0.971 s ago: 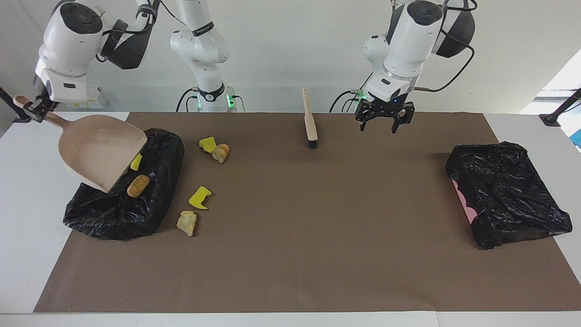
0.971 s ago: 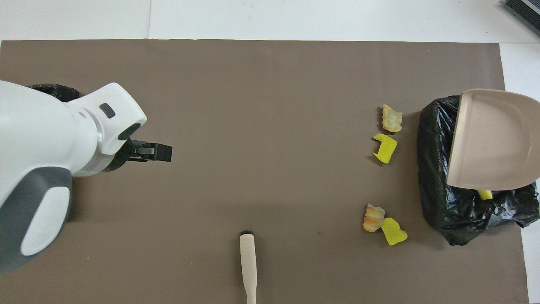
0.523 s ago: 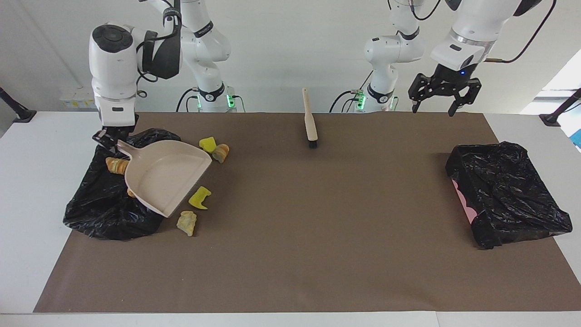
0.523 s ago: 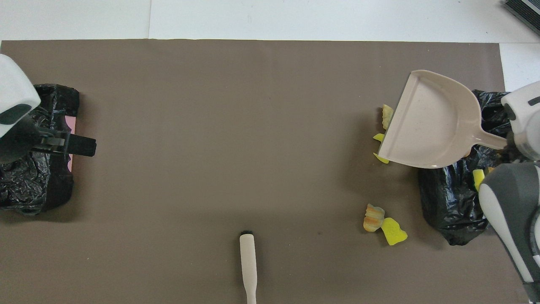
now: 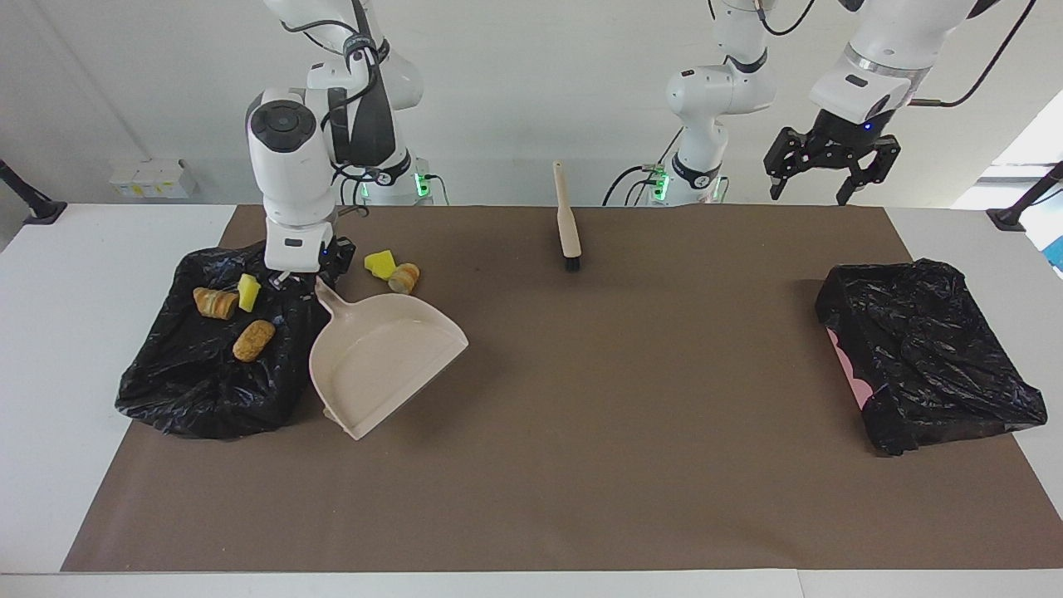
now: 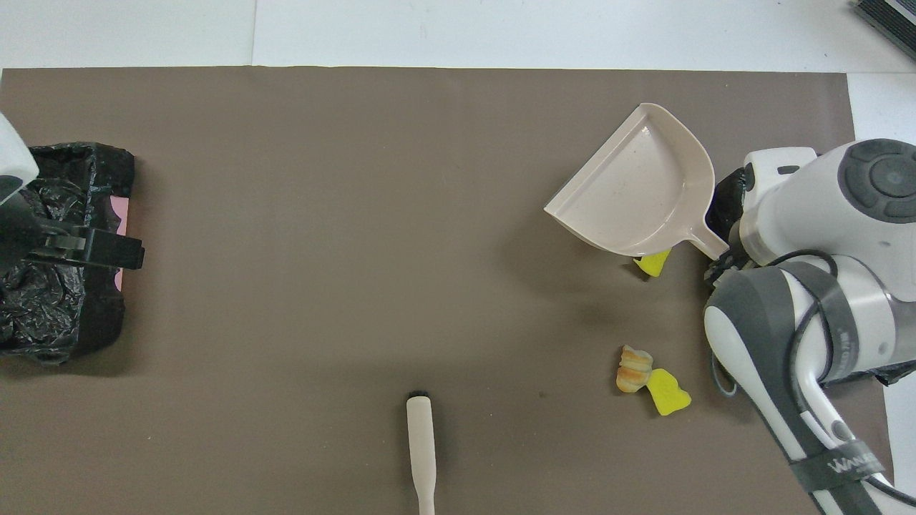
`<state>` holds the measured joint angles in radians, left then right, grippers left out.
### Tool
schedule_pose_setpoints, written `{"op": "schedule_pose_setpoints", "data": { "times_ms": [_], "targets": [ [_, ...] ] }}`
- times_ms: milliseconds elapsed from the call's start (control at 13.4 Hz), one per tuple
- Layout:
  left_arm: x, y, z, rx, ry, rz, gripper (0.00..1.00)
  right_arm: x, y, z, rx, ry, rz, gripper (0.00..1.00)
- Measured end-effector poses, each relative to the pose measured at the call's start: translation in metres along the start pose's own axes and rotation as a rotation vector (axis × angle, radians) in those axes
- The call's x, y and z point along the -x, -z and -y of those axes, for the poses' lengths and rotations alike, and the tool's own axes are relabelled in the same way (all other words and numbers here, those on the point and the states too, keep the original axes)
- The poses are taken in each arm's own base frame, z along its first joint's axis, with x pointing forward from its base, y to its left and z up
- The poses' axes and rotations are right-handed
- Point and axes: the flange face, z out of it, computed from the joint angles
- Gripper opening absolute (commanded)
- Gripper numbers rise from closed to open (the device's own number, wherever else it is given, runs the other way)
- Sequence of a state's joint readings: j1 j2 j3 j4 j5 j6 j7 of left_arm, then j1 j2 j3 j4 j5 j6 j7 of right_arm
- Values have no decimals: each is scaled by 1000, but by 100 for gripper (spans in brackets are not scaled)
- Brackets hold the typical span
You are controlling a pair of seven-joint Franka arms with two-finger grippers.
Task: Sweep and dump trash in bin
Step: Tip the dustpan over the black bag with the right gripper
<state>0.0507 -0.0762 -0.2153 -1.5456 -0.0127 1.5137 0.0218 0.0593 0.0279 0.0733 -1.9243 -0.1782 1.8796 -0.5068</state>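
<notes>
In the black-lined bin [image 5: 199, 374] lie three yellow and tan trash chunks [image 5: 253, 339]; right pincer [image 5: 320, 278] grips the dustpan [image 5: 382, 365], left pincer [image 5: 830, 170] open.

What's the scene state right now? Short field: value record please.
right gripper: shut on dustpan handle, over the edge of the bin
dustpan: beige, empty, beside that bin
bin: black-bagged, at the right arm's end
trash in bin: three chunks
trash on mat: two chunks near the robots, one yellow chunk partly under the dustpan
brush: lying untouched mid-table near the robots
left gripper: open, empty, raised, waiting
second bin: at the left arm's end
</notes>
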Motion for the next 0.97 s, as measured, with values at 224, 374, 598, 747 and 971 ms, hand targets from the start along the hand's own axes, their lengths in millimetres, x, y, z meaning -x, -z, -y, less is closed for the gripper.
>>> {"op": "schedule_pose_setpoints", "data": {
  "times_ms": [224,374,598,747,971],
  "targets": [
    [0,0,0,0,0,0,100,-14,7,23,-49,-161,-23,0],
    [1,1,0,-1,1,1,100,-19,10,30,-75,-242,-36,0],
    [4,5,10,-1,20,-2,100,-28,14,44,-82,-333,-40,0],
    [6,7,25,5,41,-5,100,-36,11,50,-121,-393,-43,0],
    [7,7,29,10,40,-4,100,-48,15,48,-146,-481,-54,0]
  ]
}}
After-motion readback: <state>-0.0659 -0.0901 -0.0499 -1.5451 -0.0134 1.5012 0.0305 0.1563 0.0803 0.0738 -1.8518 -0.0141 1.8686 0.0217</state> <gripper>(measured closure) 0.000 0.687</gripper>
